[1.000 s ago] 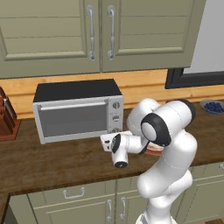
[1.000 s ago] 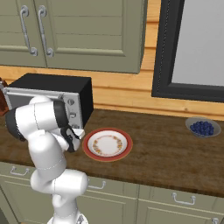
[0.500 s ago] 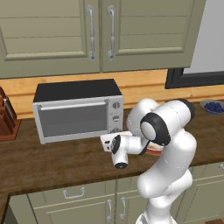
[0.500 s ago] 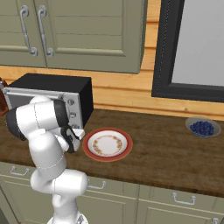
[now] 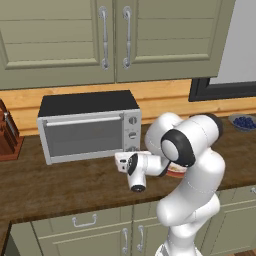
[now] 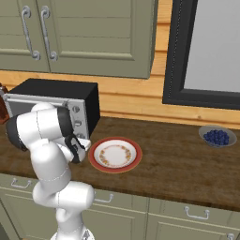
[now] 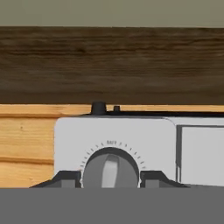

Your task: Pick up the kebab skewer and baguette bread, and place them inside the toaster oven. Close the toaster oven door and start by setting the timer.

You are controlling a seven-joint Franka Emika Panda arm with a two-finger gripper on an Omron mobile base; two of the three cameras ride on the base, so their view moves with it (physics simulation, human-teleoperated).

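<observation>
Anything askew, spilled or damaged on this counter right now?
Nothing stands out. The toaster oven sits square with its door shut, the plate lies flat, and the gripper brackets a knob.

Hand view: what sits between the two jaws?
A round grey knob on the toaster oven panel sits between the gripper jaws in the hand view; whether they touch it cannot be told.
</observation>
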